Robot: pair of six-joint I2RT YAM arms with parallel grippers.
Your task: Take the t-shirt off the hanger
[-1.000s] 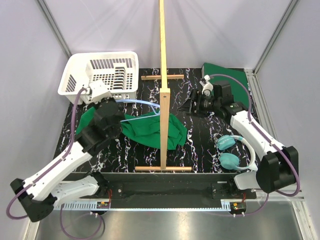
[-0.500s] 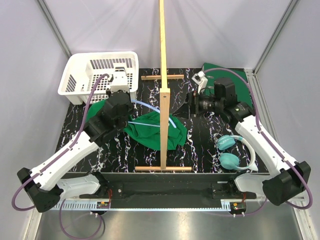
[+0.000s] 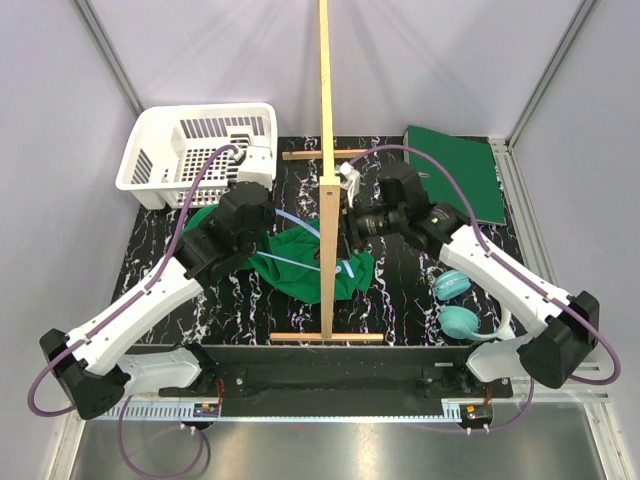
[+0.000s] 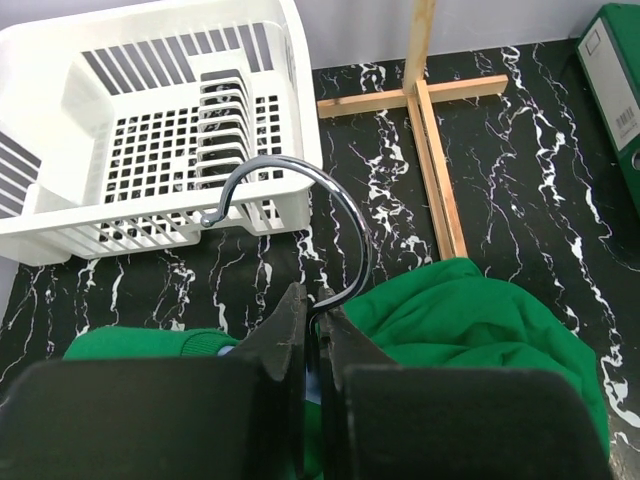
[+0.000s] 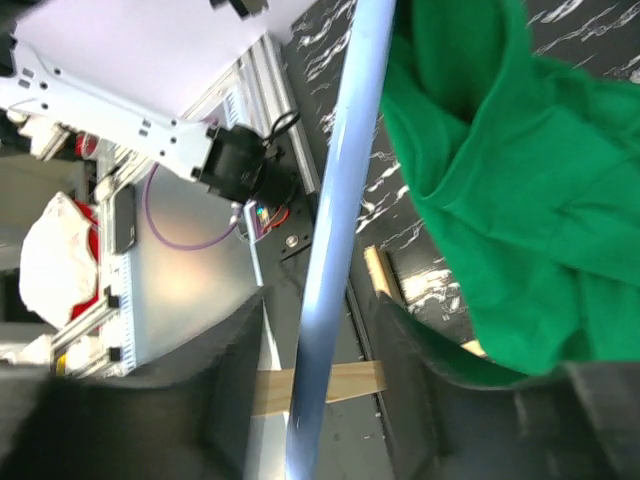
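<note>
The green t-shirt (image 3: pixel 295 268) lies bunched on the black marbled table, below the light blue hanger (image 3: pixel 298 224). My left gripper (image 3: pixel 258 212) is shut on the base of the hanger's silver hook (image 4: pixel 300 180), just above the shirt (image 4: pixel 470 320); in the left wrist view the gripper (image 4: pixel 315 300) pinches the wire. My right gripper (image 3: pixel 345 225) is open beside the wooden stand. In the right wrist view its jaws (image 5: pixel 325 390) stand wide apart either side of the hanger's blue arm (image 5: pixel 335 250), with the shirt (image 5: pixel 520 200) beyond that arm.
A tall pale wooden stand (image 3: pixel 327 180) rises between the two grippers, its base (image 4: pixel 430 110) on the table. A white basket (image 3: pixel 200 150) sits back left. A green binder (image 3: pixel 455 170) lies back right. Teal headphones (image 3: pixel 460 305) lie near right.
My right gripper has swung left from the binder side to the stand and now straddles the hanger's arm. My left gripper has shifted right and slightly nearer with the hook.
</note>
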